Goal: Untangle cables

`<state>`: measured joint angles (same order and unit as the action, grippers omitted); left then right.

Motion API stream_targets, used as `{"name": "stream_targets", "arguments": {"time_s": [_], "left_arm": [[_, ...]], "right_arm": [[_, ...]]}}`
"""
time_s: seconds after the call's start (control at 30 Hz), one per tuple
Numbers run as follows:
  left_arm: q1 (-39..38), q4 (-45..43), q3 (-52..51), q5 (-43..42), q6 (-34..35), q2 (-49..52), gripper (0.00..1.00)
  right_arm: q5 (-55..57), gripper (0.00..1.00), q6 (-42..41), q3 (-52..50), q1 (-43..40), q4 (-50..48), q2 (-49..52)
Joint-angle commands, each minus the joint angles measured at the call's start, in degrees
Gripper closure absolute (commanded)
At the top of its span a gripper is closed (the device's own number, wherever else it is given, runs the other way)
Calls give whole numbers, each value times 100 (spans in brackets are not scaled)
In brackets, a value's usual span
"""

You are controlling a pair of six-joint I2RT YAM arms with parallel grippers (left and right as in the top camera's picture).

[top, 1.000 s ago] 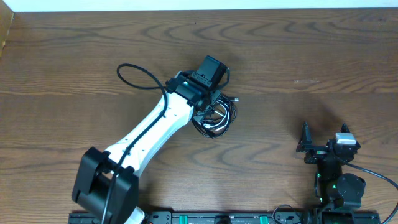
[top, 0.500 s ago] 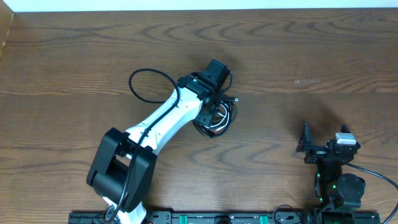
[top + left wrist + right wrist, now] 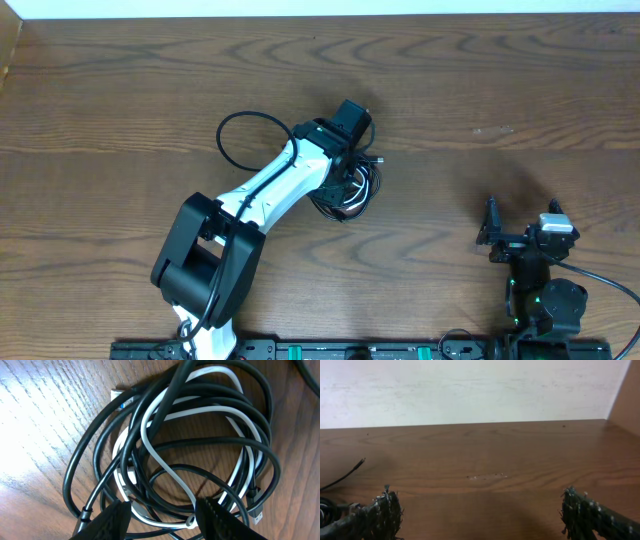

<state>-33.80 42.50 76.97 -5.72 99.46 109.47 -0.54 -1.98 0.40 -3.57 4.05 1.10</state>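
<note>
The cables (image 3: 352,192) lie as a knotted bundle of black and white loops at mid-table, partly hidden under my left wrist. In the left wrist view the cables (image 3: 200,435) fill the frame, with a silvery plug (image 3: 119,396) at the upper left. My left gripper (image 3: 162,516) is open and low over the bundle. Its fingertips (image 3: 107,520) straddle a white strand and several black strands without pinching them. My right gripper (image 3: 480,515) stands wide open near the front right of the table, with only bare wood between its fingers (image 3: 375,515).
A thick black wire (image 3: 240,140) of the left arm loops out over the table left of the bundle. The right arm (image 3: 540,270) sits at the front right. A pale wall (image 3: 470,390) runs behind the table's far edge.
The left arm's elbow and lower links swung to the right while its wrist stayed over the bundle. Its black wire loop shifted right too. The right arm has not moved.
</note>
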Motion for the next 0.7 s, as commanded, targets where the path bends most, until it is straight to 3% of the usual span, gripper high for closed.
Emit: {"name": "stream_targets", "arguments": {"time_s": [0.0,0.17,0.47,0.6,0.67], "left_arm": [[9,7,-15,37,168,90,51],[9,-164,-15,33,223,286,52],[15,-542,-15,251,219,358,65],[15,-540,-15,271,173,358,75],[15,-529,-15,271,157,358,85]], "right_arm": [[37,1,-57,-11,-9,22,-2],[37,1,-55,-11,-9,22,-2],[37,1,-55,-9,-9,24,-2],[37,1,-57,-11,-9,22,-2],[37,1,-57,-11,-9,22,-2]]}}
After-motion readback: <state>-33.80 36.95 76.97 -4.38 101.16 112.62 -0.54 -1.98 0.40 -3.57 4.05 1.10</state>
